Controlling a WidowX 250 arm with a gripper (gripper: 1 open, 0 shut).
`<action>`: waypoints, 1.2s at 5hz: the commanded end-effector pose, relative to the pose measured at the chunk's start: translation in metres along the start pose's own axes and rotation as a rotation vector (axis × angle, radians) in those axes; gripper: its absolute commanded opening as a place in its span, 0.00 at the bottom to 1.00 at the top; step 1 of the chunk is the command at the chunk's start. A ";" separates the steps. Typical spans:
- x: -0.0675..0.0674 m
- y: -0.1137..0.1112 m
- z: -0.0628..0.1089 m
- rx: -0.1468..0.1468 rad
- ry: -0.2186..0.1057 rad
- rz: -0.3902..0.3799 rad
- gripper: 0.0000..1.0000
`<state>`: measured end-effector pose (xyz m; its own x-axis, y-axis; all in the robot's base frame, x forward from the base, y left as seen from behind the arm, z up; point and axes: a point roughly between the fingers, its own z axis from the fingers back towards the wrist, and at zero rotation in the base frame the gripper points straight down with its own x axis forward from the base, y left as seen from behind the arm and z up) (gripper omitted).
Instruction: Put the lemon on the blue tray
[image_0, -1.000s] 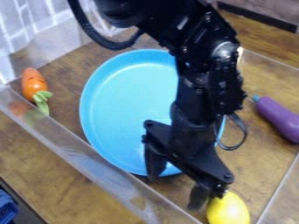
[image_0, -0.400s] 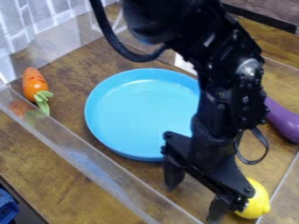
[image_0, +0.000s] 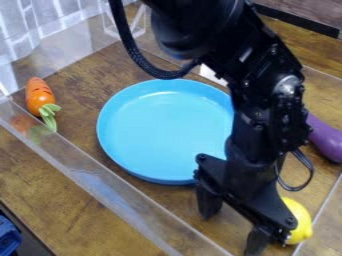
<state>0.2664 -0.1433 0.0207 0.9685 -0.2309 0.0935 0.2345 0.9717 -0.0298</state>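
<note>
The lemon (image_0: 298, 222), small and glossy yellow, lies on the wooden table at the lower right, mostly hidden behind the black gripper. My gripper (image_0: 237, 220) points down right over that spot, its jaws open. One finger (image_0: 265, 236) stands right beside the lemon and the other finger (image_0: 206, 201) is nearer the tray. Nothing is held. The blue tray (image_0: 160, 135), a big round light-blue dish, sits empty in the middle of the table, just left of the gripper.
An orange carrot (image_0: 40, 97) with a green top lies at the far left. A purple eggplant (image_0: 327, 140) lies at the right edge. A low clear plastic wall (image_0: 120, 205) runs along the near side of the table.
The arm has swung right and dropped a little toward the table. The lemon has shifted to the right and now shows only partly behind the finger.
</note>
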 end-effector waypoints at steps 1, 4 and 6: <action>0.005 -0.010 0.007 -0.023 -0.041 -0.029 1.00; -0.006 -0.043 0.003 -0.064 -0.047 -0.142 1.00; -0.005 -0.049 0.000 -0.062 -0.050 -0.112 1.00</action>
<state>0.2534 -0.1780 0.0196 0.9399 -0.3179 0.1246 0.3278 0.9423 -0.0685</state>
